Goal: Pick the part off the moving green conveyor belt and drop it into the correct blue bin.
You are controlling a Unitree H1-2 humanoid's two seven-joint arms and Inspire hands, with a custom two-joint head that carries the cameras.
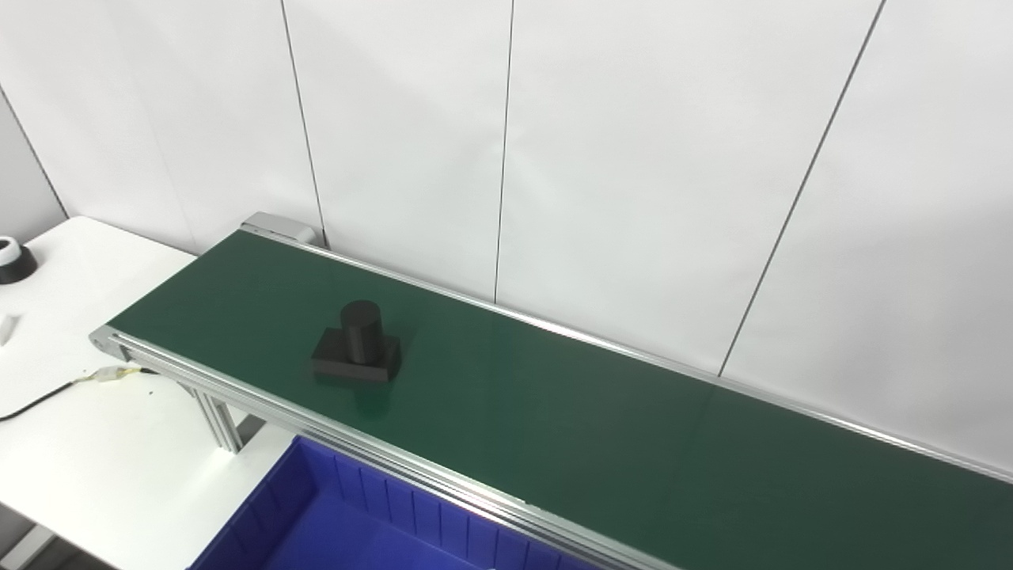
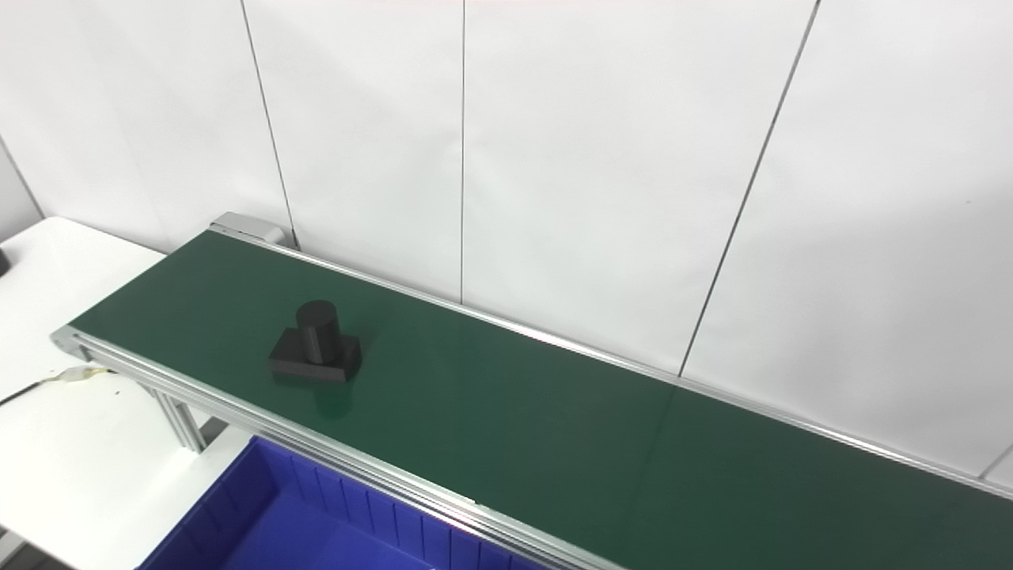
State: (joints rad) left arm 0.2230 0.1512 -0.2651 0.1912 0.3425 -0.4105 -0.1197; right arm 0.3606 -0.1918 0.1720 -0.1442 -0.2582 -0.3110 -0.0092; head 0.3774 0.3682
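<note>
One black part [image 1: 358, 345], a short cylinder on a flat base, sits near the left end of the green conveyor belt [image 1: 554, 404] above a blue bin [image 1: 356, 522], unpicked, and with neither hand visible, finger state unknowable, reaching and timing come next.

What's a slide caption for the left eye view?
Black part, a cylinder on a flat base, upright on the green conveyor belt; blue bin below its near rail; no hands in view.
</note>
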